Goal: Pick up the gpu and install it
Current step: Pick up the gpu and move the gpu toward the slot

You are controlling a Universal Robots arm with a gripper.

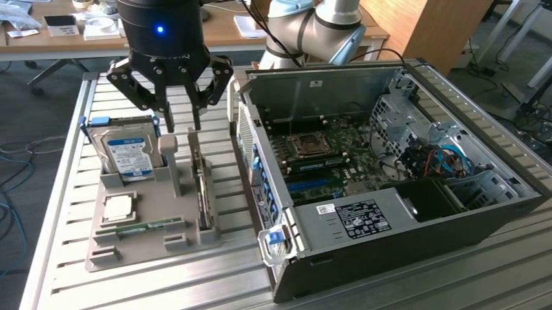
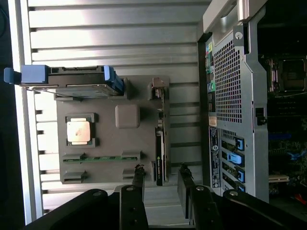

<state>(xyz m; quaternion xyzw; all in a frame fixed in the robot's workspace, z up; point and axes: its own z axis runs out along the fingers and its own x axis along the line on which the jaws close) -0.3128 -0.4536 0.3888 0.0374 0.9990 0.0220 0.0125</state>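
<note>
The gpu (image 1: 203, 194) stands on edge in a slot along the side of the grey holder tray (image 1: 151, 200) nearest the computer case. In the wrist view the gpu (image 2: 159, 148) appears edge-on as a thin dark strip with a green label. My gripper (image 1: 183, 124) hangs above the tray's nearer half, over the gpu's line and apart from it. Its fingers (image 2: 139, 178) stand open, one on each side of the card's line, with nothing between them. From the wrist, the fingertips sit beside the card's lower part.
The open computer case (image 1: 388, 168) lies at the exterior view's right, motherboard exposed, its rear panel (image 2: 230, 105) close to the tray. The tray also holds a blue-labelled hard drive (image 1: 129, 152), a processor (image 1: 118, 206), a memory stick (image 1: 142, 227) and a grey post (image 1: 170, 161).
</note>
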